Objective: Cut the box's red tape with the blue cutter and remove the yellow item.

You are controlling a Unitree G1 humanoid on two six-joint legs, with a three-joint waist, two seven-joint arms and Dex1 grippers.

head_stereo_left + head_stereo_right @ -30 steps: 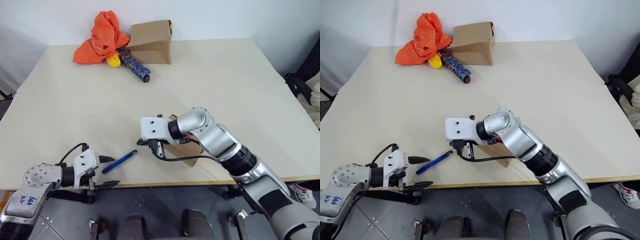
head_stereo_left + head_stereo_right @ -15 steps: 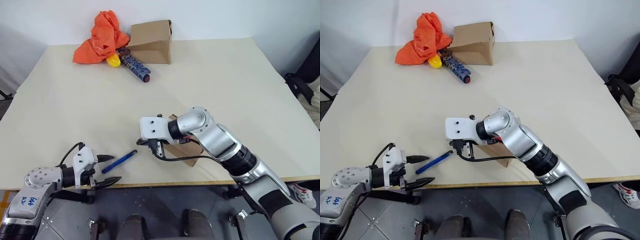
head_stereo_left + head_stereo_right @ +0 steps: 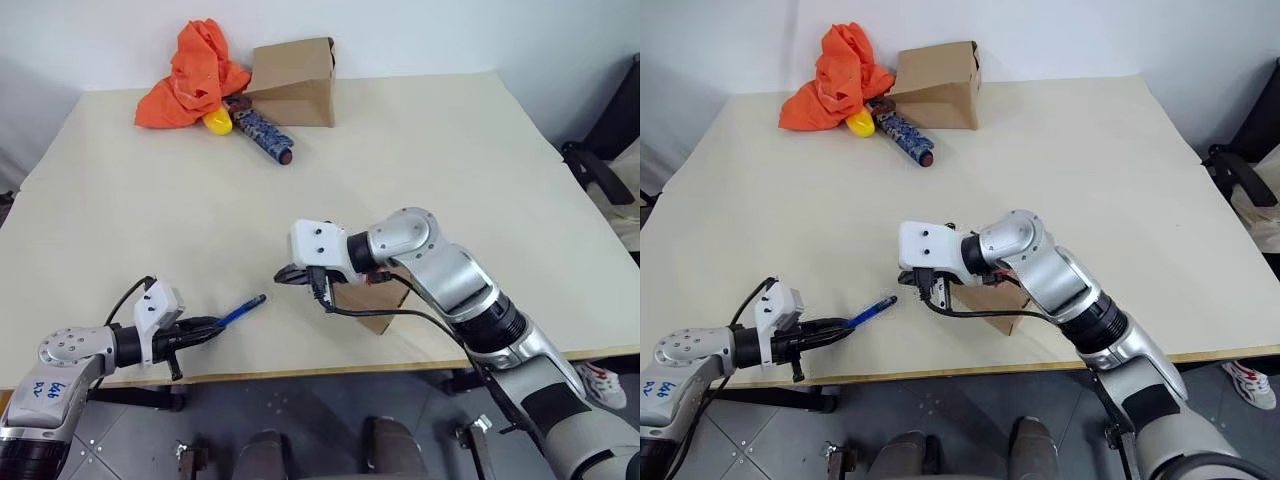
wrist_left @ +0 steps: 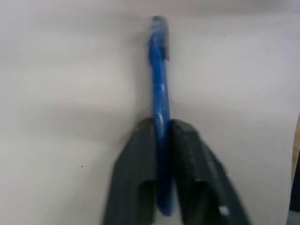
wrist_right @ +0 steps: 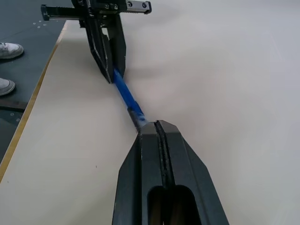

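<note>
The left gripper (image 4: 161,136) is clamped on the rear end of the cutter (image 3: 240,309) near the front edge of the table (image 3: 450,150), with most of the blue shaft sticking out past the fingertips. Held that far back, I'd expect the cutter to swivel or slip once its tip presses on anything. The right gripper (image 5: 159,133) is shut tight with nothing in it, hovering right by the cutter's far tip, close enough that a careless lift could knock the two together. The box (image 3: 375,305) sits just beside and partly under the right arm, at the table's front edge; a nudge from that forearm could push it off. I can't see the red tape from here, so the box may need turning before any cut. At the far side lie an orange cloth (image 3: 190,75), a bigger carton (image 3: 295,70) and a patterned cylinder (image 3: 262,135), well apart from the action
</note>
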